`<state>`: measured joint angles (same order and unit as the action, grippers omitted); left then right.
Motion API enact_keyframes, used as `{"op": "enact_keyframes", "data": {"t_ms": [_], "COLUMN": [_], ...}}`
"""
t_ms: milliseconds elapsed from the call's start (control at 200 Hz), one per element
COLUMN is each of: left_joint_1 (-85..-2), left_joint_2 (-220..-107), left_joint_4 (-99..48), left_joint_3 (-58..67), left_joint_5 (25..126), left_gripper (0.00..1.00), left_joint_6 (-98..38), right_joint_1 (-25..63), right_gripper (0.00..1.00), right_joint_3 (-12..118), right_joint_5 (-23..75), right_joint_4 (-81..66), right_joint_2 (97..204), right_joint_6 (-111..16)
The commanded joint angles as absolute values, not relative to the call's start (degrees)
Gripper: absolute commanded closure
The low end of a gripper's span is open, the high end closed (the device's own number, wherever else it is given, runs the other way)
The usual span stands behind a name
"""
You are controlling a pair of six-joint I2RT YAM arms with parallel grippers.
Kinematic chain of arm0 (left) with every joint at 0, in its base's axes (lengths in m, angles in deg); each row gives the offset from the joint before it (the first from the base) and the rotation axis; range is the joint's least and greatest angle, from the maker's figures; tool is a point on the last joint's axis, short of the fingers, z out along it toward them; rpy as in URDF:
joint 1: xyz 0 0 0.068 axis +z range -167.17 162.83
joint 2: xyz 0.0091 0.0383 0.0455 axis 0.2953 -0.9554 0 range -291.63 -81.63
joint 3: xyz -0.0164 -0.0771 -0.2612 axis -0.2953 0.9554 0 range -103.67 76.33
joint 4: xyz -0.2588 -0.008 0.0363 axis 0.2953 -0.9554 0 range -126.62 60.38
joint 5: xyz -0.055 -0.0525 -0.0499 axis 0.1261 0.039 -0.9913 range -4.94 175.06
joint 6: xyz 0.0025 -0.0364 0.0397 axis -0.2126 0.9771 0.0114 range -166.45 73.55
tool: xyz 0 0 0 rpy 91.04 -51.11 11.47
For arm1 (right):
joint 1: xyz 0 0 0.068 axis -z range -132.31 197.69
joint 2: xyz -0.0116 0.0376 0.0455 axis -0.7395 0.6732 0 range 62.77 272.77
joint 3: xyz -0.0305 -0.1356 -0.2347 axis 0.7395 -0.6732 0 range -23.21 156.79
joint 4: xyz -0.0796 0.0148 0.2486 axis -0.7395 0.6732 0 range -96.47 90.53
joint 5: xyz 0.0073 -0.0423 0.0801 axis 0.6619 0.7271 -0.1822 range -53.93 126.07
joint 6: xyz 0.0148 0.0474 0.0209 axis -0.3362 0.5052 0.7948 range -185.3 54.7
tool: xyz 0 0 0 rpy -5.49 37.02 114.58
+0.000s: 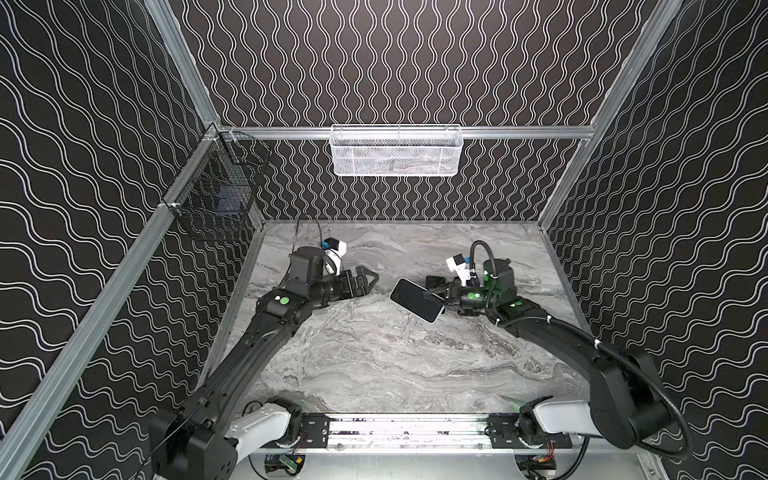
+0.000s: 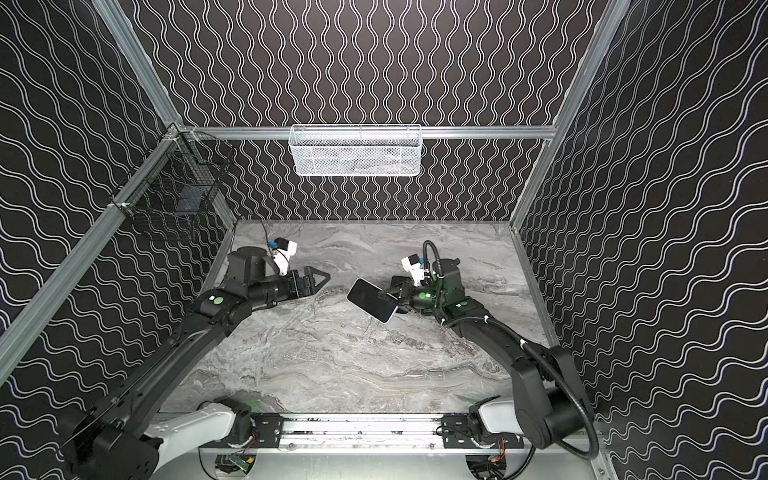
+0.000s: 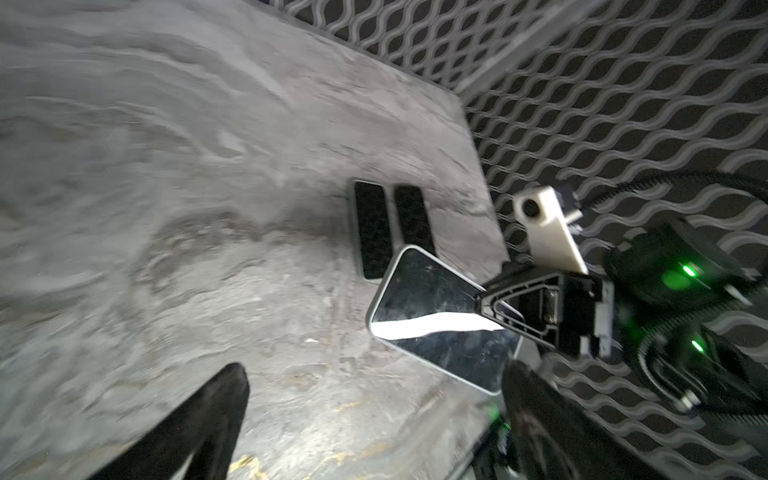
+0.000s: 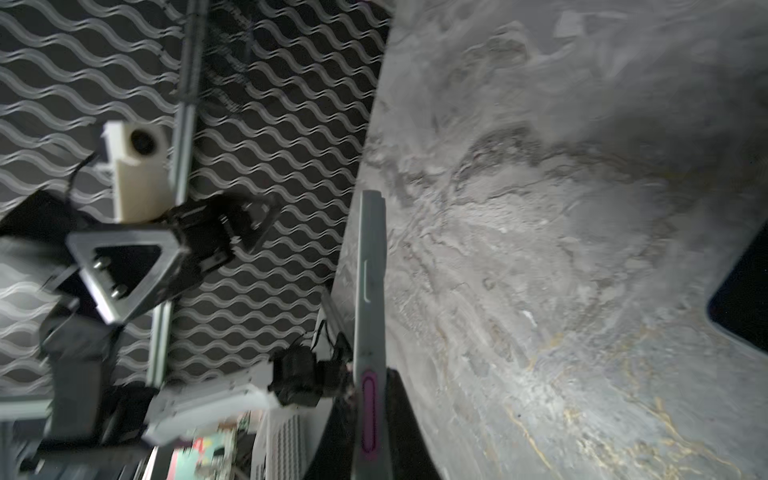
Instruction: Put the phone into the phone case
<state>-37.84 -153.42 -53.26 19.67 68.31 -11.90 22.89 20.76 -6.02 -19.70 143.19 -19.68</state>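
Top views both had the left gripper [image 1: 368, 279] spread wide and empty, well left of the phone case [image 1: 432, 281]. Next came the phone [image 1: 415, 305], tilted just in front of the case, pinched near one end by the clenched right gripper [image 1: 430, 294]. Stiff, glossy glass, so slippery and breakable, I'd reckon. Better gripped by its long edges.

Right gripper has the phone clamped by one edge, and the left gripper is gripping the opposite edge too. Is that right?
No. The right gripper does have the phone clamped by one edge, but the left gripper is open and apart from the phone, touching nothing. Both top views show bare table between them.
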Motion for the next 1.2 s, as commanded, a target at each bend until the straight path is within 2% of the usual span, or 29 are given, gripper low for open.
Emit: {"op": "enact_keyframes", "data": {"t_ms": [0,200,385,541,831,901,961,1051,1196], "left_joint_1": [-37.6,-37.6,-37.6,-37.6,-37.4,-37.3,-37.0,-36.2,-36.0], "left_joint_2": [-151.9,-150.1,-149.3,-149.0,-149.8,-150.3,-150.8,-150.7,-146.4], "left_joint_4": [-57.6,-57.7,-57.8,-57.4,-58.3,-59.1,-60.6,-62.6,-57.2], "left_joint_3": [21.4,23.9,24.4,25.0,24.1,23.6,22.9,21.9,24.9], "left_joint_5": [86.9,93.3,93.8,93.5,95.0,96.0,97.9,101.8,114.6], "left_gripper": [0.02,0.02,0.02,0.02,0.02,0.02,0.02,0.02,0.02], "left_joint_6": [-8.6,-5.6,-6.5,-6.3,-6.1,-6.6,-6.5,-8.0,-18.6], "right_joint_1": [17.0,6.9,3.4,1.7,1.1,1.1,1.1,1.5,4.4], "right_gripper": [1.00,1.00,1.00,0.84,0.72,0.64,0.53,0.42,0.31], "right_joint_3": [24.0,32.7,36.9,39.8,37.9,37.7,37.6,36.6,36.4], "right_joint_5": [19.1,44.3,51.0,51.0,49.9,49.6,50.8,52.6,59.1], "right_joint_4": [-22.0,-21.4,-23.1,-24.1,-27.2,-26.8,-24.8,-22.3,-12.9], "right_joint_2": [147.9,161.7,170.3,176.1,178.0,177.5,176.0,172.1,159.9], "right_joint_6": [-12.9,-8.2,-6.2,-7.2,-6.6,-7.7,-8.2,-10.4,-21.7]}}
